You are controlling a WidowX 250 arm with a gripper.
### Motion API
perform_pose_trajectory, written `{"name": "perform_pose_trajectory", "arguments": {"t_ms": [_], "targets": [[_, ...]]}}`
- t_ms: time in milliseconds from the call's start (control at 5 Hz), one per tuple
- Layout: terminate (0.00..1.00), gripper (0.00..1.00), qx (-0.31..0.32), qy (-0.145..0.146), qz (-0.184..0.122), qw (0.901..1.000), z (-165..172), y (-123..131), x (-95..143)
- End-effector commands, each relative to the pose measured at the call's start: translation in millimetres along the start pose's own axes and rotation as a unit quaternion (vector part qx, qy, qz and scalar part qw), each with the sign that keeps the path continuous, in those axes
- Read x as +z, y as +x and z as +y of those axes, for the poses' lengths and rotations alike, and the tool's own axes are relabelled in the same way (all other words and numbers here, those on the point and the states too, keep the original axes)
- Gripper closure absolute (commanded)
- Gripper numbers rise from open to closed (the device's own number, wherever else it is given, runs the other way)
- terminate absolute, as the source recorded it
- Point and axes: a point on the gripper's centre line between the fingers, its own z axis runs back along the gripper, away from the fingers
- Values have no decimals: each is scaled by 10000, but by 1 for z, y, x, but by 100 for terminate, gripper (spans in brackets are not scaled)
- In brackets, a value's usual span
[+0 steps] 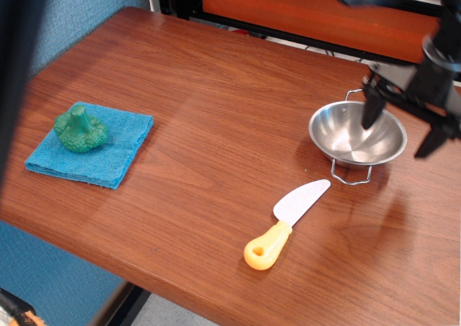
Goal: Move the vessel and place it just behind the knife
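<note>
On the wooden table point(216, 110), from the left: one blue cloth point(97, 147) bearing one green toy broccoli point(81, 129), one knife point(286, 224) with pale blade and yellow-orange handle, one shiny steel vessel point(356, 133) with two wire loop handles just behind the blade tip. One gripper point(403, 128) hangs above its right rim, jaws spread wide, empty.

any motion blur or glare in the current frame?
observation.image: the gripper and arm at right are motion-smeared, jaws spread; steel bowl shows bright specular patches; knife, broccoli toy and blue cloth stay sharp; dark blurred band on left edge.
</note>
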Motion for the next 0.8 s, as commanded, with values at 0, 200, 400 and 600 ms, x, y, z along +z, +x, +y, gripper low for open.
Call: {"name": "perform_pose_trajectory", "arguments": {"t_ms": [0, 200, 400, 600], "targets": [[0, 0, 914, -879, -254, 9916, 63, -28, 44], [0, 0, 1210, -890, -48, 9886, 92, -37, 43], [0, 0, 1557, -1106, 119, 9815, 126, -54, 40], [0, 0, 2004, -1239, 173, 9717, 154, -72, 37]]}}
